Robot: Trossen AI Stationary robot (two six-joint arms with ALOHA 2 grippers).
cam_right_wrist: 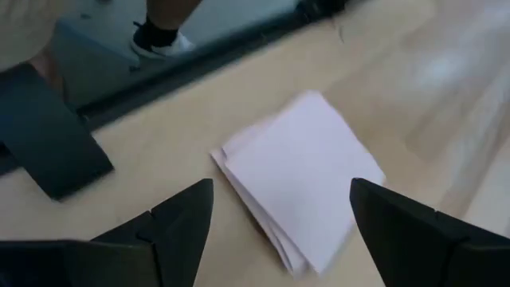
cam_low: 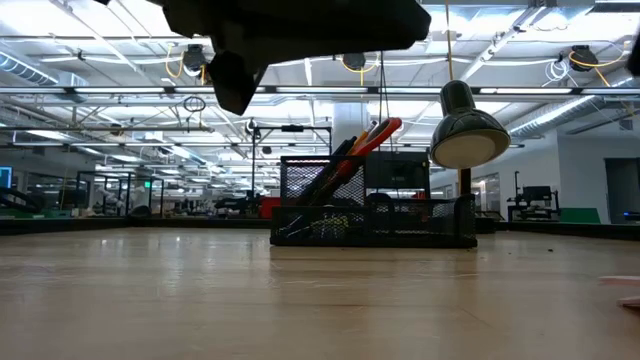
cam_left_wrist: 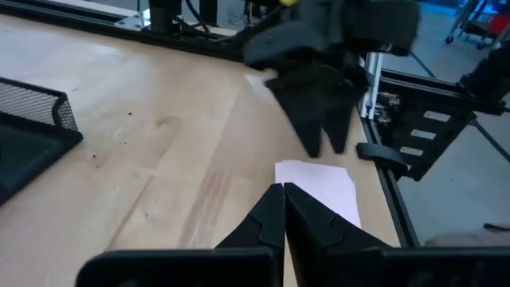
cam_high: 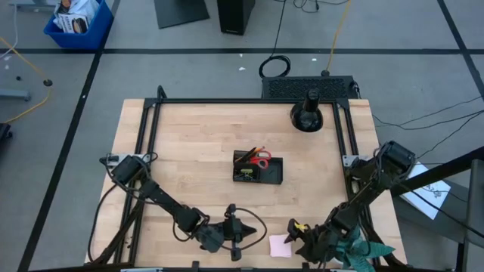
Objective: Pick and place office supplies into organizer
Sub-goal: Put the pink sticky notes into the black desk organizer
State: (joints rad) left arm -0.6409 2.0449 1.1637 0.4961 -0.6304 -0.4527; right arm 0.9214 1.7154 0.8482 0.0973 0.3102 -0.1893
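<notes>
I have the right gripper [cam_right_wrist: 279, 211] hanging over the pink square sticky-note pad [cam_right_wrist: 299, 187], its two dark fingers spread most of the way, one on either side of the pad and neither touching it. In the high view that puts the right gripper [cam_high: 308, 240] low in the frame, right of centre, with the pad [cam_high: 280, 245] lying flat on the pale wooden table [cam_high: 197, 143] just left of it, near the table's bottom edge. The wide spread makes sense to me: the pad is broad and flat, so the fingers must straddle its sides before they can close on it.

The left gripper [cam_left_wrist: 283, 209] sits with its fingers pressed together, tips meeting, holding nothing. In the high view it [cam_high: 236, 240] is at bottom centre, just left of the pad. I read it as parked out of the way.

The small black mesh organizer tray [cam_high: 259, 168] stands at the centre of the high view, well apart from both grippers. Red-handled scissors [cam_high: 262, 159] and thin orange pencils [cam_high: 248, 156] already lean out of its upper compartment, as the low view confirms with the pencils and pens slanting up [cam_low: 365, 140] above the mesh. A small yellow item [cam_high: 246, 174] shows in its lower left part. The pad looks to be the last loose supply.

A black domed desk lamp [cam_high: 307, 115] stands at upper right, off my route.
</notes>
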